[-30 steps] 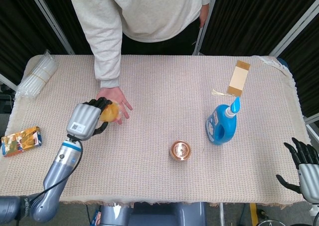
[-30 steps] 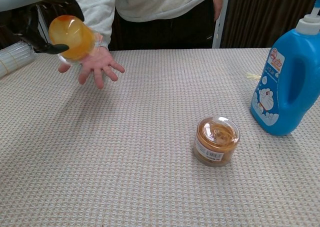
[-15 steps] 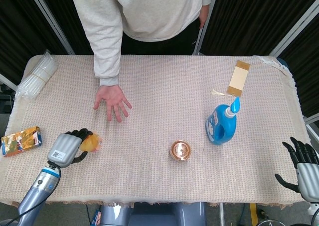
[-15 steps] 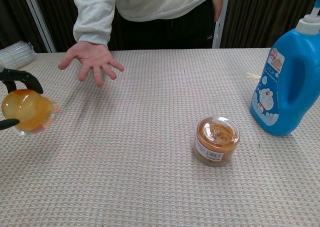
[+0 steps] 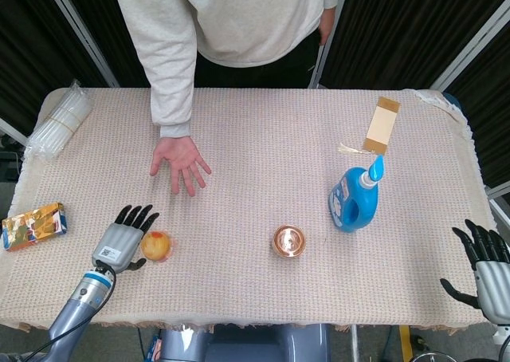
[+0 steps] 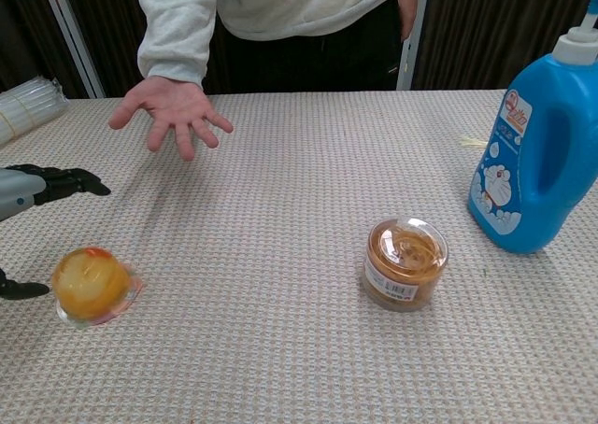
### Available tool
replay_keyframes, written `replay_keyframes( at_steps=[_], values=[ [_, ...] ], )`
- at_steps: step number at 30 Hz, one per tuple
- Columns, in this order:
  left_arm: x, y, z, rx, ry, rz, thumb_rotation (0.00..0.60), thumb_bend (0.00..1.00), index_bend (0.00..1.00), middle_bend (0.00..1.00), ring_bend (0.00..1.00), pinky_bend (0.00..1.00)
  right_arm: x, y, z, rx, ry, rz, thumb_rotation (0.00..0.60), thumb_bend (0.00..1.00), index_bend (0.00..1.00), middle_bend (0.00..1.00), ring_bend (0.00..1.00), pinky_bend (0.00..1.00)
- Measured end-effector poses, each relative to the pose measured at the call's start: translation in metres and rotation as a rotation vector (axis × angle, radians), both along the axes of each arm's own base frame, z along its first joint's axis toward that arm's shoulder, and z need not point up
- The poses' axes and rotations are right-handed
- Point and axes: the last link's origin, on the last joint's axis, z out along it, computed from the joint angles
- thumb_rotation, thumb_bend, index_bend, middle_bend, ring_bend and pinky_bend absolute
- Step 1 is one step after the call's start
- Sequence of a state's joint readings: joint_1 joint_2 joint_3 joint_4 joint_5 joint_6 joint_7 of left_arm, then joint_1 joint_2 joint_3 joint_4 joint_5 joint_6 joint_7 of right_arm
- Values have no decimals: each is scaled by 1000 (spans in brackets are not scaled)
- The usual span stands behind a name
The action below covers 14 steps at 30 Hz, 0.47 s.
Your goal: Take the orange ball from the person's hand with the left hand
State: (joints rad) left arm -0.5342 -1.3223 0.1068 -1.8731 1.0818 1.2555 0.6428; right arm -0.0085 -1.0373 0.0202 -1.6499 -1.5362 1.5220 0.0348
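The orange ball (image 5: 157, 245) (image 6: 90, 284), in a clear wrapper, lies on the woven table cover near the front left. My left hand (image 5: 123, 238) (image 6: 37, 185) sits just to its left with fingers stretched out and apart, holding nothing; its thumb tip shows beside the ball in the chest view. The person's hand (image 5: 179, 159) (image 6: 168, 106) hovers empty, palm up and fingers spread, farther back over the table. My right hand (image 5: 484, 268) hangs off the table's front right corner, fingers apart and empty.
A small round jar (image 5: 288, 241) (image 6: 404, 261) stands mid-table, with a blue detergent bottle (image 5: 355, 198) (image 6: 542, 144) to its right. A gold packet (image 5: 32, 225) lies at the left edge, a clear plastic bundle (image 5: 60, 119) at the back left, and a tan card (image 5: 382, 126) at the back right.
My left hand carried the ball away from the person's palm toward the front left, lowered it, then spread its fingers; the ball now rests on the table. The person's hand stays empty.
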Motion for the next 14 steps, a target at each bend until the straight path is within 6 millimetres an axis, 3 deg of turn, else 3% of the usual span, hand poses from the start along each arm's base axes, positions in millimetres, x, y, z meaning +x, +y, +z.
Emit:
replay_keyframes(
  at_steps=[7, 14],
  values=[
    [-9, -17, 31, 106, 17, -21, 600, 214, 36, 0, 0, 0, 1, 0, 0, 1, 1, 3, 600, 111, 115, 0, 0, 0],
    [-29, -53, 72, 266, -45, -64, 600, 204, 8, 0, 0, 0, 2, -1, -2, 6, 6, 10, 600, 112, 115, 0, 0, 0]
  ],
)
